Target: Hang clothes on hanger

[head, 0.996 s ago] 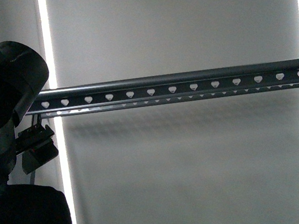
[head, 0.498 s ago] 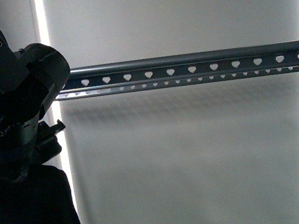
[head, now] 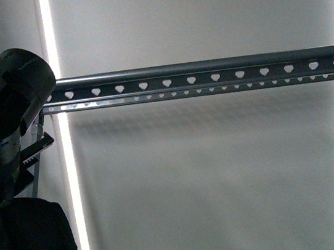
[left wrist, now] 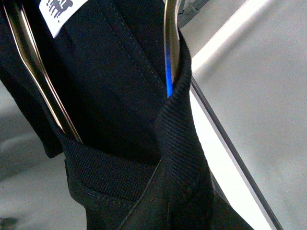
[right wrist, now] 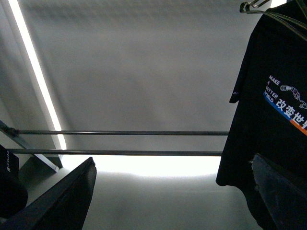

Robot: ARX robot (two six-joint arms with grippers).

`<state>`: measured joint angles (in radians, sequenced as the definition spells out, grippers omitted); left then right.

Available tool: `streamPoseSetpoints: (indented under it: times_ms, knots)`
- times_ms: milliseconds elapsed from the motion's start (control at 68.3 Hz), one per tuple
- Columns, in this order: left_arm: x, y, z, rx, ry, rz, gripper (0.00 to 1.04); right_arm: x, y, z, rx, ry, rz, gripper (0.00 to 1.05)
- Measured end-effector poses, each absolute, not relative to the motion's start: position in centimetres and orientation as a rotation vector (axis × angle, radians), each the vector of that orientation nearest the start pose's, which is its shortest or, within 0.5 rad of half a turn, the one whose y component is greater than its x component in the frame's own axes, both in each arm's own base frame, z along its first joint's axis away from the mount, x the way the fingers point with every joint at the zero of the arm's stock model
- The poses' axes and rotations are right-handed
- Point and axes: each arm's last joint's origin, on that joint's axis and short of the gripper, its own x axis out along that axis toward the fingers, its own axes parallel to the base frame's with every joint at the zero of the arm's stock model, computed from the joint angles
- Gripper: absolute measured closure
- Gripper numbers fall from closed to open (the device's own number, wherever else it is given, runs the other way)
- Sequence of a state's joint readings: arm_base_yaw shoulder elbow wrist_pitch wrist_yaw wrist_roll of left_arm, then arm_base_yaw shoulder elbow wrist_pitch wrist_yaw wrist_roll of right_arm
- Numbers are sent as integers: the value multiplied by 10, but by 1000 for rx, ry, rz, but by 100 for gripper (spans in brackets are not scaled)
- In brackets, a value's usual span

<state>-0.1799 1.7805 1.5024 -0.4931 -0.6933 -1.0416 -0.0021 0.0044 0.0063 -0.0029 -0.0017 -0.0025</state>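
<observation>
**T-shirt point(right wrist: 268, 120) hung at frame's right; right gripper point(right wrist: 172, 165) spread wide**

In the right wrist view the T-shirt was seen hanging from a wire hook point(right wrist: 252, 5) at the upper right. White "MAKE A BETTER WORLD" was partly readable on it, beside Chinese characters and a blue-orange stripe. Nothing was held between the right gripper's fingers.

In the left wrist view two shiny metal bars point(left wrist: 171, 43) were seen passing inside a black ribbed collar point(left wrist: 177, 143). The print on a white label point(left wrist: 60, 9) at upper left could not be read.

In the front view the rail point(head: 209, 69), punched with heart-shaped holes, was seen spanning the frame. The left gripper point(head: 34, 155) was seen at centre left, and its opening could not be told.
</observation>
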Motion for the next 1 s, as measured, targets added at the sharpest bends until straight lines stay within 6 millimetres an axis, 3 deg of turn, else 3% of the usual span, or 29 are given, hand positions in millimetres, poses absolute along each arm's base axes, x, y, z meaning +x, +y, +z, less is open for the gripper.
streamPoseSetpoints:
  times_ms: [454,747,996]
  knots:
    - [357,-49,292,-633,331,575,100,98,0,165,-2,1,0,7]
    - [326,-70,284,-486,396,134,100,98,0,165,-2,1,-1,7]
    - [305,-70,305,-419,338,-277,100,98,0,165,-2,1,0,7]
